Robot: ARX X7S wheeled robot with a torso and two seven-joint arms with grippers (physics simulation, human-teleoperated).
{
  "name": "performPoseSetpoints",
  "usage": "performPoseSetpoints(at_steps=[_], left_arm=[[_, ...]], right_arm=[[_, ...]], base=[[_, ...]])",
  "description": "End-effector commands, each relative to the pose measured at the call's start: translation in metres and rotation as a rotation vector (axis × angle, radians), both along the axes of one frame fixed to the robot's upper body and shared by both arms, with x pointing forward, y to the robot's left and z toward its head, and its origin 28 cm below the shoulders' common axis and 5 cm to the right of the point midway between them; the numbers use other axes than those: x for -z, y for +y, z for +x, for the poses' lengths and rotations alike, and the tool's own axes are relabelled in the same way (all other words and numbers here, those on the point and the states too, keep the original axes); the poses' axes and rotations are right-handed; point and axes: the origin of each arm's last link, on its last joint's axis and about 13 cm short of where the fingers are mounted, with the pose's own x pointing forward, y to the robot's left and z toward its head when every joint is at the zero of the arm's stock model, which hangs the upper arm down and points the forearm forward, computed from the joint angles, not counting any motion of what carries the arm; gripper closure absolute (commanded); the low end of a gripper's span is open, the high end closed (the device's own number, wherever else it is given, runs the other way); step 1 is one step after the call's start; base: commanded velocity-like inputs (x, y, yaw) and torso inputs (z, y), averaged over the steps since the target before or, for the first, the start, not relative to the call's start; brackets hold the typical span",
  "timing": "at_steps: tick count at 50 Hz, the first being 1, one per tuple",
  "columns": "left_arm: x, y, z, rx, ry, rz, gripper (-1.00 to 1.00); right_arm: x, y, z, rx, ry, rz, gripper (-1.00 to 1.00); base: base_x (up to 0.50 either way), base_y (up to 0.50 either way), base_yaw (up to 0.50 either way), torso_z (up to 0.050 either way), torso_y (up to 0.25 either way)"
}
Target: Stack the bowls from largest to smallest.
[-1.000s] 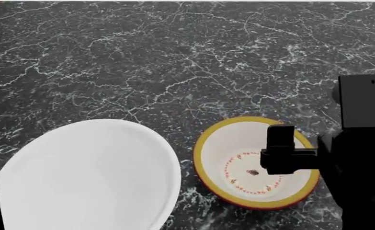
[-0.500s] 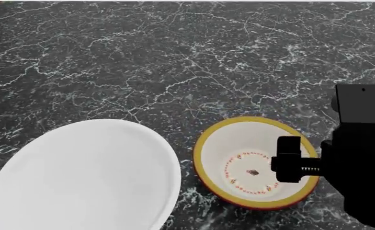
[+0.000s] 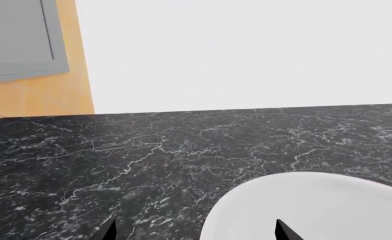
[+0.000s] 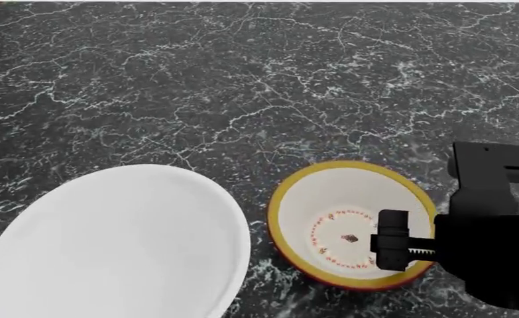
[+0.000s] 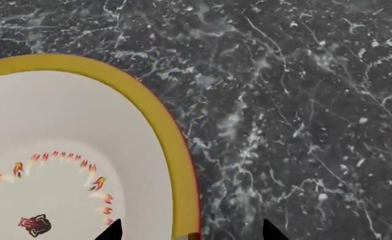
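Observation:
The large plain white bowl [image 4: 122,242] sits at the near left of the black marble counter; its rim also shows in the left wrist view [image 3: 309,207]. The medium cream bowl [image 4: 330,212] with a yellow-red rim and red-dotted ring sits to its right. The small cup-like bowl is out of view. My right gripper [image 5: 187,234] is open, its tips straddling the medium bowl's right rim [image 5: 175,165], one tip over the inside and one outside; it shows in the head view [image 4: 392,240]. My left gripper [image 3: 194,232] is open, tips straddling the large bowl's edge.
The black marble counter [image 4: 241,86] stretches far ahead. A white wall [image 3: 249,50] rises behind its far edge, with a wooden panel and grey cabinet [image 3: 22,40] to one side.
My right arm has drawn back toward me and lowered, bringing the gripper over the medium bowl's right rim. The bowls have not moved, and the left arm has shifted slightly left.

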Motion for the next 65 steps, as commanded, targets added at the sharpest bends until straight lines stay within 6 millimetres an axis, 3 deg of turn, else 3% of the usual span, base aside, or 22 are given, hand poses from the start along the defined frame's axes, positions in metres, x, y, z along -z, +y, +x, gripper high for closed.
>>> performPoseSetpoints(at_steps=[1, 18, 19, 28, 37, 54, 65], left_arm=[[0.001, 0.002, 0.0, -0.014, -0.003, -0.005, -1.0], [0.002, 0.002, -0.001, -0.013, 0.0, 0.004, -1.0], [0.002, 0.002, 0.0, -0.012, 0.001, 0.005, -1.0], [0.003, 0.001, 0.0, -0.013, 0.006, 0.01, -1.0], [0.002, 0.002, 0.0, -0.016, 0.002, 0.009, -1.0], [0.0, 0.003, -0.002, -0.024, -0.009, 0.013, -1.0], [-0.007, 0.011, -0.006, -0.062, -0.023, 0.0, -1.0]], right_arm=[[0.015, 0.005, 0.012, 0.001, 0.038, 0.05, -1.0], [0.022, 0.01, 0.015, -0.046, 0.034, 0.037, -1.0], [0.021, 0.01, 0.015, -0.048, 0.028, 0.035, 1.0], [0.011, 0.009, 0.012, -0.069, -0.037, 0.019, 1.0], [-0.038, 0.008, 0.001, -0.064, -0.256, 0.055, 1.0], [-0.084, 0.001, -0.025, -0.023, -0.509, 0.199, 1.0], [-0.119, 0.02, -0.05, -0.107, -0.581, 0.329, 1.0]], base=[[0.0, 0.0, 0.0, 0.0, 0.0], [0.0, 0.0, 0.0, 0.0, 0.0], [0.0, 0.0, 0.0, 0.0, 0.0], [0.0, 0.0, 0.0, 0.0, 0.0], [0.0, 0.0, 0.0, 0.0, 0.0], [0.0, 0.0, 0.0, 0.0, 0.0], [0.0, 0.0, 0.0, 0.0, 0.0]])
